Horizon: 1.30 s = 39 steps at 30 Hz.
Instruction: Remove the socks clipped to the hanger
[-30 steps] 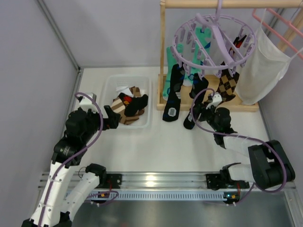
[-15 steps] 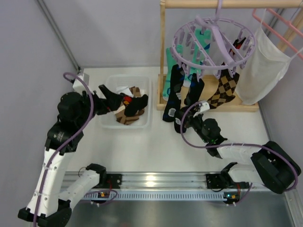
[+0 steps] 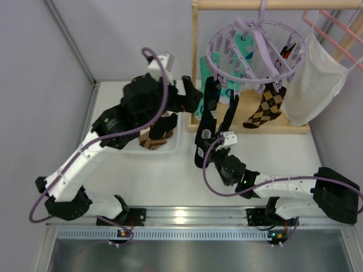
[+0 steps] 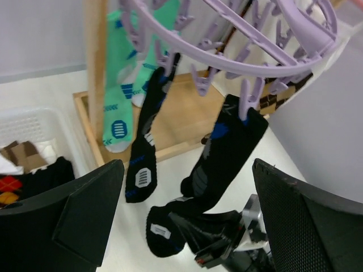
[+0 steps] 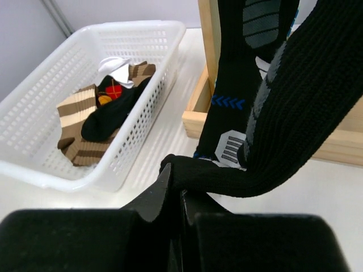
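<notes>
Pinching the toe of a black sock (image 5: 272,113) in the right gripper (image 5: 176,195), fingers closed flat on the fabric, and holding it out toward seven o'clock of the hanger (image 3: 255,48), with the cuff pegged on the ring's near rim. Hovering the left gripper (image 4: 187,170) at about eight o'clock of the ring, jaws spread wide and holding nothing, facing the pegs. Leaving a second black sock (image 4: 148,124), the mint-teal socks (image 4: 120,85) and a brown argyle sock (image 3: 266,107) clipped too, with loose socks (image 5: 93,122) lying in the white basket (image 5: 130,25) farther out at eight o'clock. Judging the risks from here:

- tugging low on the toe rather than close to the peg, and so likely tipping the ring and swinging it on its hook from the wooden rack (image 3: 195,56) instead of popping the clip
- losing the sock out of so shallow a pinch
- snagging the neighbouring black sock hanging just beside
- knocking the pegs with the wide left jaws when reaching in to steady the ring or squeeze the clip
</notes>
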{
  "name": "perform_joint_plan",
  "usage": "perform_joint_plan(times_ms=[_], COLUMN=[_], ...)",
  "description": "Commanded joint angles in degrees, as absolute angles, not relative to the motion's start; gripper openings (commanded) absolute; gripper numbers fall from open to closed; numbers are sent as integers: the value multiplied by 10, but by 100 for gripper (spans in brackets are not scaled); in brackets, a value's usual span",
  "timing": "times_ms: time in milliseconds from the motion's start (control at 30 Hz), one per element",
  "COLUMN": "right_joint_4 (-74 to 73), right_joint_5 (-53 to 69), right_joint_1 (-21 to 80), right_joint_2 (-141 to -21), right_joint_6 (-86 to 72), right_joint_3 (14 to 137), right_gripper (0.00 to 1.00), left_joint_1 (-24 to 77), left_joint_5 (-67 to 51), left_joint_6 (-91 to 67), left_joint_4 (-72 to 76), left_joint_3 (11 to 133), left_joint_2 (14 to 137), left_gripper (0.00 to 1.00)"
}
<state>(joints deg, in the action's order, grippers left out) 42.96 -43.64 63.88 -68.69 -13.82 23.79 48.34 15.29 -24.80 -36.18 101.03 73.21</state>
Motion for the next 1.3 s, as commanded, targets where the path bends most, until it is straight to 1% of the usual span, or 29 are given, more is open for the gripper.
perform_joint_plan(times_ms=[0,167,267,567,733,800,833,900,1000,1100,1233,1267], right_joint_4=[410,405,400,402,400,401,400,399,396,389,388,388], right_joint_5=[-504,-519,-530,-524,-511,-509,-509,-507,-499,-494,-493,-492], right_joint_1=[664,689,703,713,713,714,713,714,714,717,723,725], right_joint_2=[-687,-712,-724,-715,-710,-711,-712,-710,-703,-696,-697,-697], right_joint_6=[-158,-175,-168,-165,-174,-174,-174,-174,-176,-182,-181,-181], right_joint_3=[272,291,308,312,311,311,312,311,309,307,305,305], right_gripper=[0,0,0,0,0,0,0,0,0,0,0,0], left_joint_1=[547,581,588,591,591,590,591,591,590,590,589,588], left_joint_5=[246,222,233,232,209,207,207,217,248,262,265,265], left_joint_6=[-178,-152,-142,-117,-111,-110,-111,-110,-103,-93,-80,-78], left_joint_4=[-351,-352,-351,-351,-350,-350,-350,-349,-347,-346,-342,-340], left_joint_3=[1081,1192,1237,1294,1320,1328,1332,1335,1337,1347,1367,1371], left_joint_2=[802,896,943,1022,1050,1065,1069,1081,1092,1106,1124,1132], left_gripper=[98,99,99,98,90,86,82,80,73,72,66,62])
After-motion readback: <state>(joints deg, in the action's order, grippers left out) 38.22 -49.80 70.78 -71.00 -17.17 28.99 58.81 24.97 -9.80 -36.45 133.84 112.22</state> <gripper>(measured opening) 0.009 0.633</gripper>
